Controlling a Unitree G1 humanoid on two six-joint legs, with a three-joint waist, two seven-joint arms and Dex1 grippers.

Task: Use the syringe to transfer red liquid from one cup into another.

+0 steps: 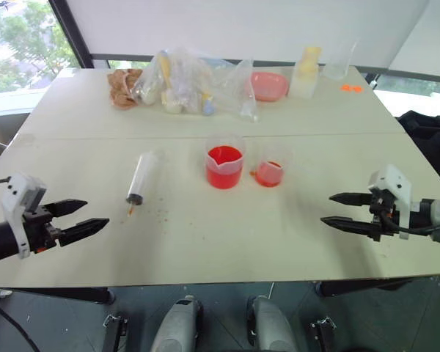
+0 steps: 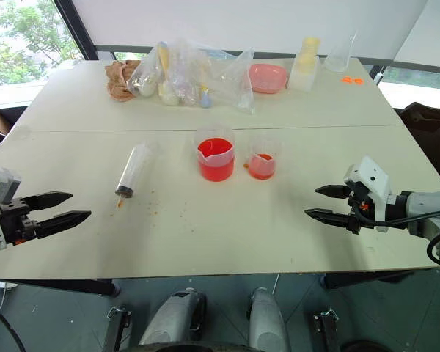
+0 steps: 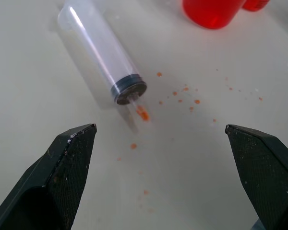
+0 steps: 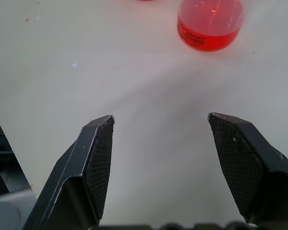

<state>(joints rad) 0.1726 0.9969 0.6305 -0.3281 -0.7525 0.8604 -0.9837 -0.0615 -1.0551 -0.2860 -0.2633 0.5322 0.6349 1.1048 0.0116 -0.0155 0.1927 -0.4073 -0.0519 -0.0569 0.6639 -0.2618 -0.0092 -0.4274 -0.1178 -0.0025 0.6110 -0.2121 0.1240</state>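
A syringe (image 1: 142, 176) is lying flat on the worktop (image 1: 227, 235), left of the red-filled beaker (image 1: 224, 166) and small cup (image 1: 268, 173). Both grippers' fingers, left (image 1: 77, 219) and right (image 1: 339, 211), are being held spread, empty.

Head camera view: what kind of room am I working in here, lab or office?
Probably a makeshift test room, not a proper lab: a plain white table by large windows, with a syringe, a spouted beaker and bagged supplies.

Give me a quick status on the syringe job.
Left gripper and right gripper open, empty. Syringe flat on table, untouched, left of beaker and small cup. Path clear.
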